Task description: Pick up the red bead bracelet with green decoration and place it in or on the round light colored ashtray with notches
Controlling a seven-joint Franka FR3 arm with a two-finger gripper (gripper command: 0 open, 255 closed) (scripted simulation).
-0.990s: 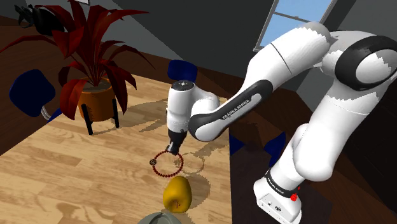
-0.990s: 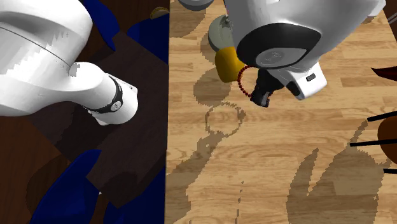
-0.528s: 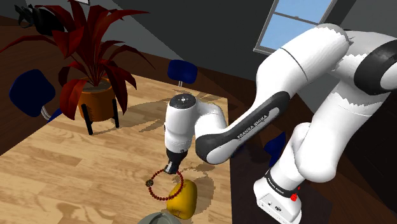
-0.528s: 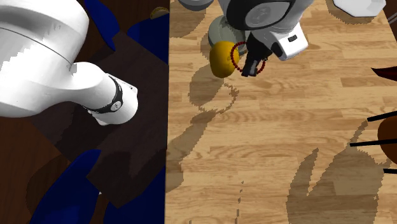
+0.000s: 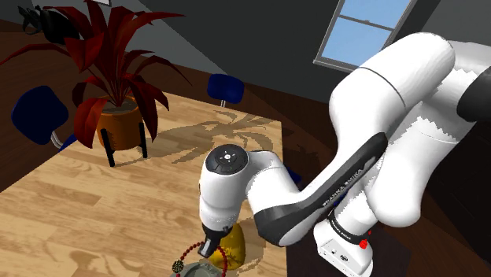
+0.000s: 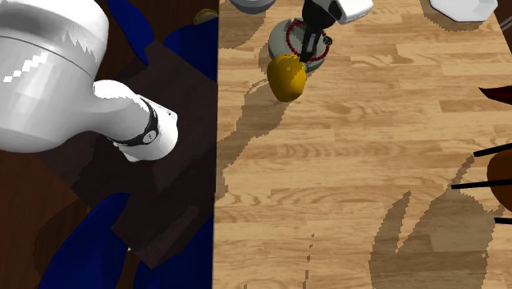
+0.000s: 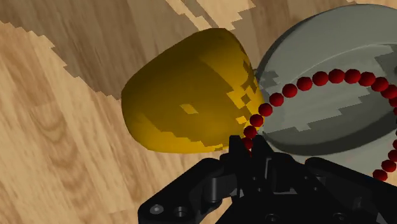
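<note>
Over the round grey ashtray (image 7: 331, 130), right beside the yellow egg-shaped thing (image 7: 191, 105), the black gripper (image 6: 309, 51) has the red bead bracelet (image 7: 320, 78) pinched tight, its loop dangling above the dish

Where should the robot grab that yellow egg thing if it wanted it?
Probably from straight above, pinching the yellow thing across its narrow middle. It lies on its side on the table, longer one way, with one end near the ashtray, so its two long sides are free to pinch.
</note>
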